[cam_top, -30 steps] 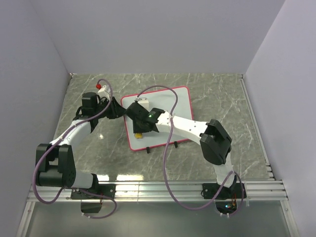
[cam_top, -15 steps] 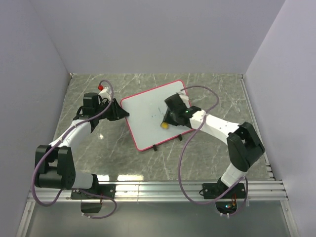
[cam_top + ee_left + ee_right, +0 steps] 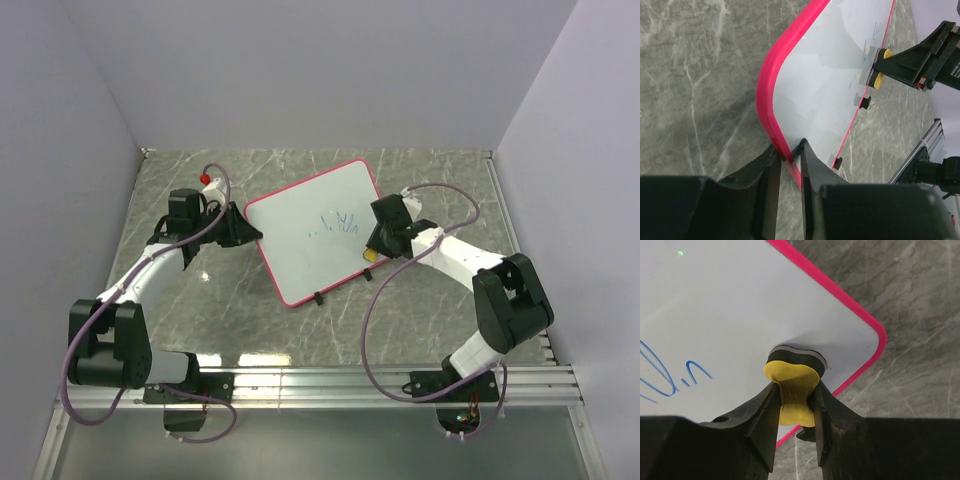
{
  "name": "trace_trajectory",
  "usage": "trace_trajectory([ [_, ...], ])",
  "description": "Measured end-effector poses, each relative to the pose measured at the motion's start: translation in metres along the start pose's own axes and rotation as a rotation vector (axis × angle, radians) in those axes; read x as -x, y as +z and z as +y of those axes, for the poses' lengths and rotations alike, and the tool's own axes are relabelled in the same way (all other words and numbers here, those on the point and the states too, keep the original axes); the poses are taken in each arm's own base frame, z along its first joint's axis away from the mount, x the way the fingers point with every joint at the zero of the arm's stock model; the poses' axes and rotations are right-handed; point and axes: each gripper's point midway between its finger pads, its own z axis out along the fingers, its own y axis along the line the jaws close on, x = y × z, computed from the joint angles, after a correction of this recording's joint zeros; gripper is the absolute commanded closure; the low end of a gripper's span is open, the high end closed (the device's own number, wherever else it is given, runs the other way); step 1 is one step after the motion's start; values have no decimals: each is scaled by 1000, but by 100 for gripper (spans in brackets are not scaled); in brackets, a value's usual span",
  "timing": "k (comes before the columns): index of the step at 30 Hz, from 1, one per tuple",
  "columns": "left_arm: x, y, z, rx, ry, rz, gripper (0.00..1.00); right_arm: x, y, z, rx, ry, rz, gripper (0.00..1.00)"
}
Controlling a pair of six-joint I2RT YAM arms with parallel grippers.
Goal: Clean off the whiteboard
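The whiteboard (image 3: 300, 245) lies slanted on the marble table, white with a red-pink rim. Blue scribbles (image 3: 340, 221) sit near its middle and show in the right wrist view as blue scribbles (image 3: 660, 375). My left gripper (image 3: 250, 233) is shut on the board's left rim; in the left wrist view the left gripper (image 3: 789, 150) pinches the whiteboard (image 3: 830, 75) at its edge. My right gripper (image 3: 375, 250) is shut on a yellow eraser (image 3: 370, 256), whose dark pad presses on the board near its right edge. The right wrist view shows the right gripper (image 3: 795, 388), the eraser (image 3: 792, 390) and the whiteboard (image 3: 740, 305).
Two black clips (image 3: 318, 297) (image 3: 365, 277) stick out of the board's near edge. A red knob (image 3: 205, 178) sits by the left arm's cable. Purple walls close in three sides. An aluminium rail (image 3: 320, 380) runs along the near edge.
My right gripper has swept the eraser from the board's left part across to its right edge. The board has turned counterclockwise, and the blue scribbles now show. The left gripper has closed tighter on the rim.
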Motion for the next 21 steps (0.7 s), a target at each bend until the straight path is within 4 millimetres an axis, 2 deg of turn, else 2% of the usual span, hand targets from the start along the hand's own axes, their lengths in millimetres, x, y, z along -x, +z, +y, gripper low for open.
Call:
trace_trajectory([
  [4,-1,0,0,0,-1,4,100,2,-1,4,7,-7,21,100],
  [7,-2,0,-1,3,4,9,100,6,0,19,35,-1,47,100],
  [10,-3,2,-1,11,15,10,100,15,-5,48,103,8,60,100],
  [12,-3,3,-1,16,23,10,100,21,-10,75,163,9,62,100],
  [18,-3,5,-2,20,36,6,100,25,-26,148,323,-5,81,100],
  [21,-2,5,-2,24,36,4,100,26,-28,169,362,-4,96,100],
])
